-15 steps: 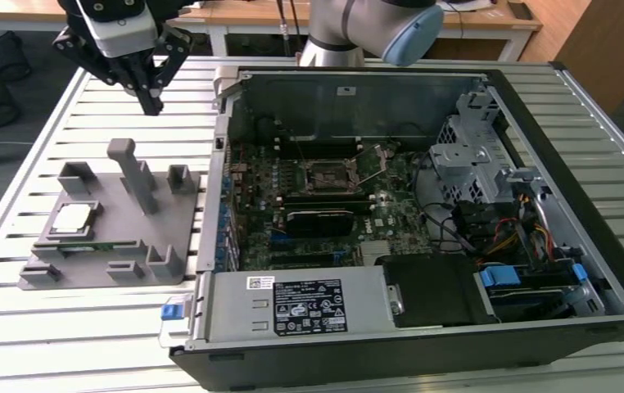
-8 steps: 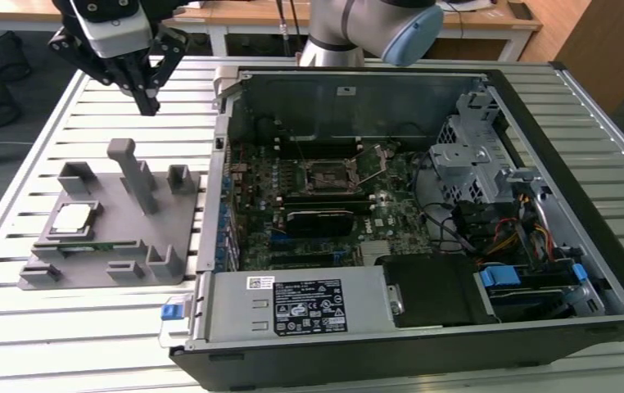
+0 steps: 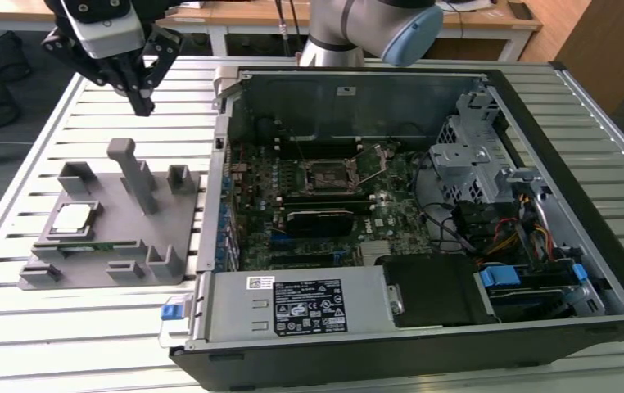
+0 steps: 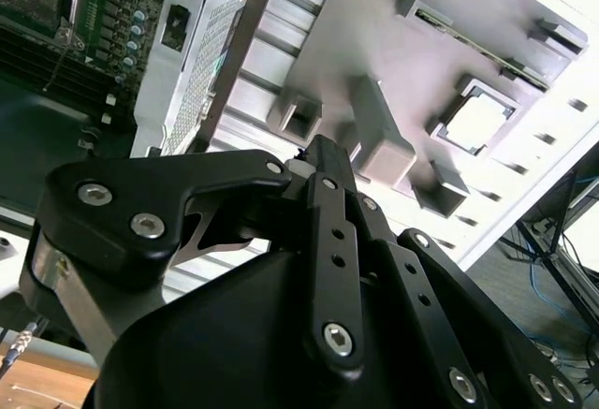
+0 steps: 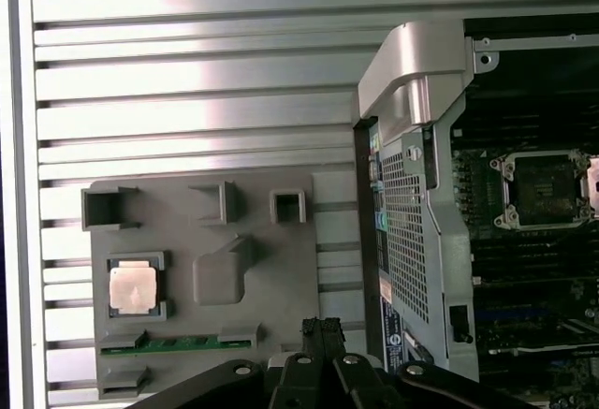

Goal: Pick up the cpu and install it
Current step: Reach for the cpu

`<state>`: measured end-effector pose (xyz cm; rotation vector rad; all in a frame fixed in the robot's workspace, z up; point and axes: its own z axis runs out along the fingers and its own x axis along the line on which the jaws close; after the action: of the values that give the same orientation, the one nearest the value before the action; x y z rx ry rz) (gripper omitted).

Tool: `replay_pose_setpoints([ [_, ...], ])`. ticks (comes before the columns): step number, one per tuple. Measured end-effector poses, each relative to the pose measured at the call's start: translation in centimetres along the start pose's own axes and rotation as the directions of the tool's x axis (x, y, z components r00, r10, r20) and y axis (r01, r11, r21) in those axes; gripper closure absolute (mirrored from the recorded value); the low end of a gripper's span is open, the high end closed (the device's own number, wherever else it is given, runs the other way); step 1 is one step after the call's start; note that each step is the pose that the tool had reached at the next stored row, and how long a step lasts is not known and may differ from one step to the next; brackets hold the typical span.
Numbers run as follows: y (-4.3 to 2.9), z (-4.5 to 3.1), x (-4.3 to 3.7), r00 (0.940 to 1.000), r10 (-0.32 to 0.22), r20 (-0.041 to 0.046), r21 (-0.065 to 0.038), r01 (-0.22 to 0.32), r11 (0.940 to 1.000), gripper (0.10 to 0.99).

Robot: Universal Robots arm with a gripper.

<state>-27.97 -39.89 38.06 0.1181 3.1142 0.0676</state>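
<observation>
Hovering claw [image 3: 141,105], cpu [image 3: 72,219] well apart

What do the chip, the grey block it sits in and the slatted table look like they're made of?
The chip seems to have a metal top: silvery, softly shiny. The holder block looks like plastic: even matt grey, no glare, moulded pockets. The table is probably aluminium: pale slats with bright streaked reflections.

First wrist view's edge crops the hand [image 5: 321,327].
</observation>
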Motion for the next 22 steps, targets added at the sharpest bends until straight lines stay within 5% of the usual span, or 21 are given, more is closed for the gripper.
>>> replay_pose_setpoints([
  [22,-0.62,0.17,2.75,1.0000,0.000,0.0000,0.000,0.000,1.0000,0.976],
])
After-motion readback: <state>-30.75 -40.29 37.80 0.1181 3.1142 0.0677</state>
